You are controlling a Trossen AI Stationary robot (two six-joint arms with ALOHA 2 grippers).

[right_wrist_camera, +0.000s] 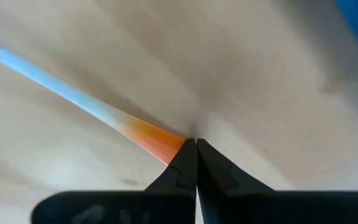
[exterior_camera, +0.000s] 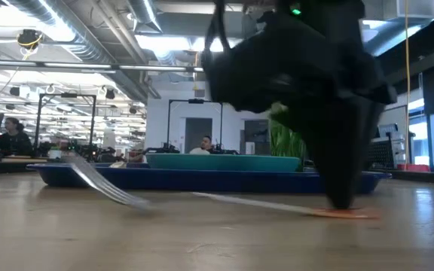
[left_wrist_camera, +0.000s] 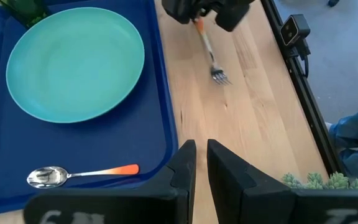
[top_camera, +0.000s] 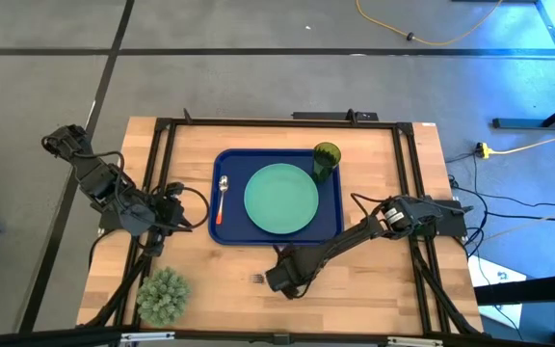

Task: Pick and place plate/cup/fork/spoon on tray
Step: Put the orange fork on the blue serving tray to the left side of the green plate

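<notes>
The fork point(top_camera: 257, 280) lies on the bare wood near the table's near edge, in front of the dark blue tray point(top_camera: 231, 231). Its tines point(exterior_camera: 89, 175) point toward the table's left. My right gripper point(top_camera: 282, 280) stands over the fork's orange handle and is shut on it. The mint-green plate point(top_camera: 280, 198), the olive-green cup point(top_camera: 326, 159) and the spoon point(top_camera: 222, 198) rest on the tray. My left gripper point(left_wrist_camera: 201, 155) waits left of the tray, shut and empty. My right gripper has its shut fingertips point(right_wrist_camera: 188, 155) on the free end of the fork's orange handle point(right_wrist_camera: 157, 140), coming from above and pointing down. The tips hide whether the handle is pinched between them or pressed under them. The fork's handle end point(exterior_camera: 353, 214) lies on the table.
A spiky grey-green ball-shaped plant point(top_camera: 164, 296) sits at the table's near left corner. Black frame rails point(top_camera: 408, 173) run along the table's sides. Bare wood point(top_camera: 374, 289) lies in front of the tray. People sit in the room beyond the table point(exterior_camera: 10, 135).
</notes>
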